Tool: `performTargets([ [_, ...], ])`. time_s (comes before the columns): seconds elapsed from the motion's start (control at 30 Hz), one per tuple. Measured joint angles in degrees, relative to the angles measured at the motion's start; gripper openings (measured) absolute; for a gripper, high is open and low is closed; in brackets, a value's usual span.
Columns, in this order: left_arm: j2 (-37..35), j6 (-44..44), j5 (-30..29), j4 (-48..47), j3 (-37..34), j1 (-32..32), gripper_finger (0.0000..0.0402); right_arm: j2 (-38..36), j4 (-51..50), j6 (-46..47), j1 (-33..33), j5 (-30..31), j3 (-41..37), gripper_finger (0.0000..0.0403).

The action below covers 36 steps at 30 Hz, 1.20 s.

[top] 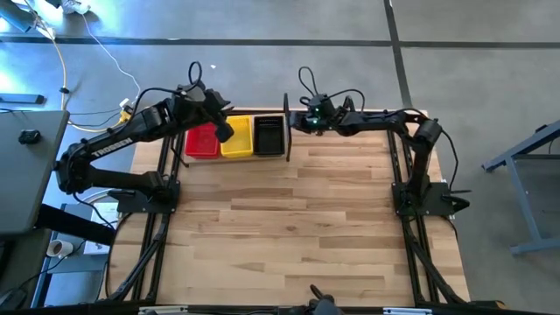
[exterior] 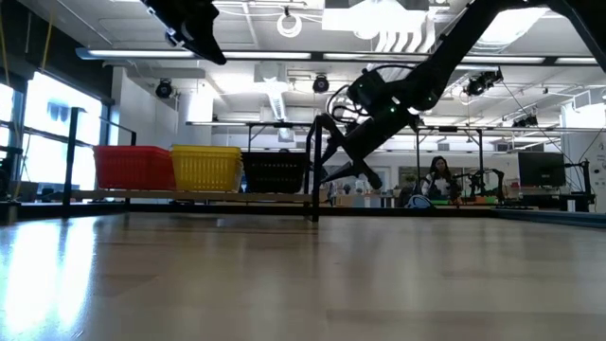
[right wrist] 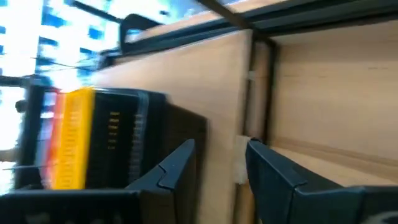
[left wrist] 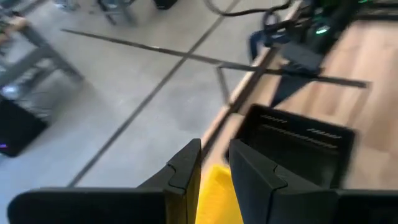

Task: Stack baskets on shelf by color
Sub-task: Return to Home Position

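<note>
Quick rundown of the table. The left gripper (top: 224,129) hangs high over the row of baskets. Its jaws are only a sliver apart, with nothing pinched between them. The yellow basket (top: 238,144) is straight below that narrow gap and shows through it in the left wrist view. The black basket (top: 268,136) is just off to one side of those fingers (left wrist: 186,168) and lower down. The red basket (top: 200,143) is off to the other side, also well below the jaws, so nothing's touching.

The right gripper (top: 296,122) is way lower, roughly at basket height. It's tilted down toward the shelf (exterior: 189,195), right next to the central divider post (exterior: 313,180). Its jaws are spread a fair bit and hold nothing. From between them you look along the shelf edge. The post runs just ahead of the gap, and the black basket is close in front of one finger (right wrist: 174,168). The yellow and red baskets line up beyond it, farther from the jaws. The post stands between this gripper and the black basket, and I can't see any contact.

All three colours sit side by side on the shelf, touching or nearly so, on the left arm's half. I can't tell how many baskets are nested in each colour. A person (exterior: 440,175) is sitting far back in the room.
</note>
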Motion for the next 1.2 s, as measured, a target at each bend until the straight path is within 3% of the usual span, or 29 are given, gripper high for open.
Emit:
performTargets([
  [0.13,-1.4,-1.2,4.9,-2.5,0.0,0.0,0.0074,-2.2,-5.8,-2.2,-0.3,3.7,0.0,0.0126],
  [0.33,-3.1,-1.2,7.4,-6.6,-1.2,0.0,0.0074,-7.3,-11.6,-3.6,-0.6,8.9,0.0,0.0126],
  [0.53,-8.0,-3.4,13.5,-6.1,-6.8,-0.3,0.0074,-14.1,-24.8,-3.6,-0.5,18.1,0.0,0.0126],
  [0.8,-17.3,-6.2,14.1,-1.2,-15.4,-2.0,0.0074,-24.0,-33.4,-4.1,2.8,29.0,0.0,0.0126],
  [1.2,-32.0,-9.6,16.4,2.5,-25.2,-2.5,0.0074,-29.0,-36.2,-4.1,8.2,33.5,0.0,0.0126],
])
